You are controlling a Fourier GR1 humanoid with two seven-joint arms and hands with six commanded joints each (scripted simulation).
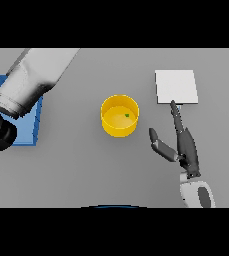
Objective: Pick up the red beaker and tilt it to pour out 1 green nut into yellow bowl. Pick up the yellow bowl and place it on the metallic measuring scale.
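Note:
A yellow bowl (119,116) stands on the grey table near the middle, with one small green nut (127,115) inside it. A pale metallic scale (176,86) lies flat at the back right. My right hand (185,145) is open, right of the bowl and apart from it, its straight fingers reaching toward the scale's near edge and its thumb spread toward the bowl. My left arm (28,77) crosses the upper left; the left hand itself does not show. No red beaker is visible.
A blue tray (23,127) lies at the left edge, partly covered by my left arm.

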